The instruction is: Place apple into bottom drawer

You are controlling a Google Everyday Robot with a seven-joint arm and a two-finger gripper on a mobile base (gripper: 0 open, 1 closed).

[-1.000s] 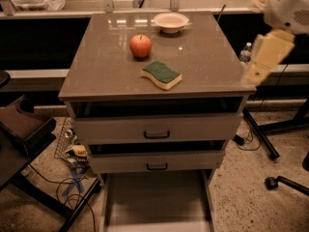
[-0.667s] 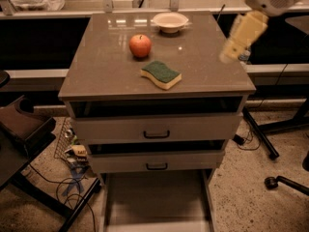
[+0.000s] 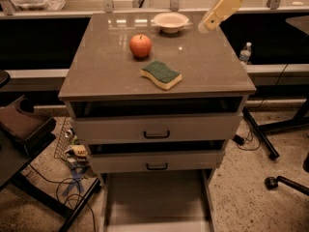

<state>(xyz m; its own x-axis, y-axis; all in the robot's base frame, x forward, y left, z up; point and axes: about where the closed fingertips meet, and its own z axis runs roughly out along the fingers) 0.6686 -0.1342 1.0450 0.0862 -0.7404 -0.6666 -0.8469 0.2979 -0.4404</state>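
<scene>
Camera view, the only one. We take the apple as our ref point. It sits upright on the cabinet top, stem up, free of everything, not yet gripped.

The gripper hangs up and to the right of the apple, well apart from it, over the back right of the top. We can't tell how far open it is; nothing shows in its hold, and the apple is plainly not in it.

Near things:
- sponge – just in front of the apple and to its right, not touching
- bowl – behind the apple and to its right, between apple and gripper
- bottom drawer – far below the apple, pulled out at floor level, under the two handled drawer fronts

What could go wrong, in our judgement:
- the apple is round and the top looks glossy – an off-centre touch could roll it toward the edge
- the approach runs by the bowl, so a low pass may knock it
- on the way down the arm must clear the upper fronts, or the apple could be knocked loose and miss the drawer
</scene>
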